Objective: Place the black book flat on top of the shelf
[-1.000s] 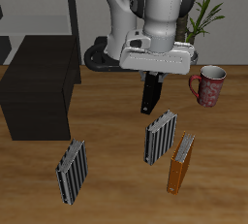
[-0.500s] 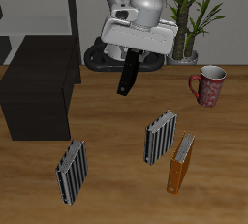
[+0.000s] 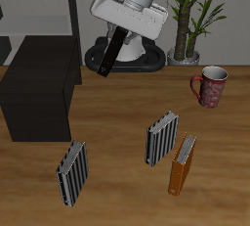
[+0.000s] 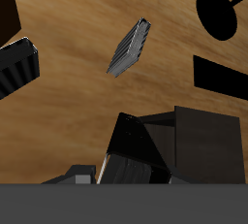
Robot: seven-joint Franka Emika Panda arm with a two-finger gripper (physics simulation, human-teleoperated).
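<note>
The gripper [image 3: 118, 34] hangs in the air above the table [image 3: 117, 113], its fingers closed on the upper end of the black book [image 3: 110, 52], which dangles tilted from them — its lower end swung toward the shelf [image 3: 39, 83]. The book touches neither the table nor the shelf; it hovers just beside the shelf's flat top, a little above it and slightly farther back. In the wrist view the black book [image 4: 131, 155] shows close to the camera as a dark slab with the shelf [image 4: 208, 141] right behind it.

The shelf stands at the table's edge, with a tall thin-framed rack [image 3: 54, 10] behind it. Near the shelf's front corner one striped book [image 3: 71, 171] stands upright on the wood. Well apart from the shelf, a second striped book [image 3: 162, 137] stands with an orange-brown book [image 3: 182, 164] just beside it. Farther from the shelf still sits a red patterned mug [image 3: 210, 85] — and behind that, a potted plant [image 3: 190, 10].
</note>
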